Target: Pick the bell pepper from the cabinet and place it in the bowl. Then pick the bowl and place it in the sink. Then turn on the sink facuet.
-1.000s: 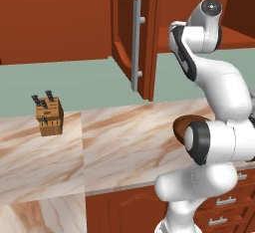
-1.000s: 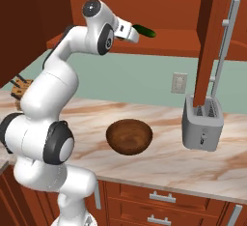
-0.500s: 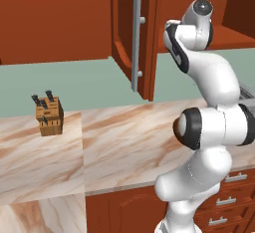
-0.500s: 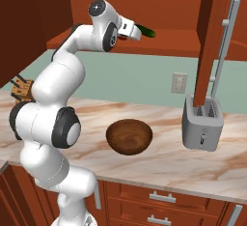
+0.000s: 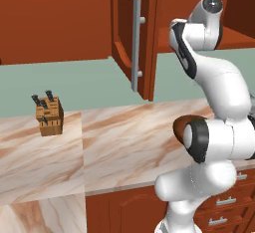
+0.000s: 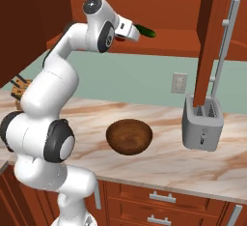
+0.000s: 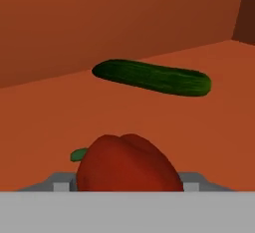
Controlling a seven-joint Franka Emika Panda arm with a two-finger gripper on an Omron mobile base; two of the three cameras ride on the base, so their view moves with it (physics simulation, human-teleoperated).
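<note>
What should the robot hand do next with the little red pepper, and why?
Probably carry the bell pepper out of the cabinet and down to the bowl. In the hand view the pepper sits right at the gripper, low and centred, while the cucumber lies further back on the cabinet shelf, apart from it. The bowl waits on the counter below.

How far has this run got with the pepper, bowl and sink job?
Done: the cabinet door is open and the gripper is inside. In hand: the bell pepper is held between the fingers, the cucumber beyond it. Left: the bowl is empty on the counter; sink and faucet steps remain.
</note>
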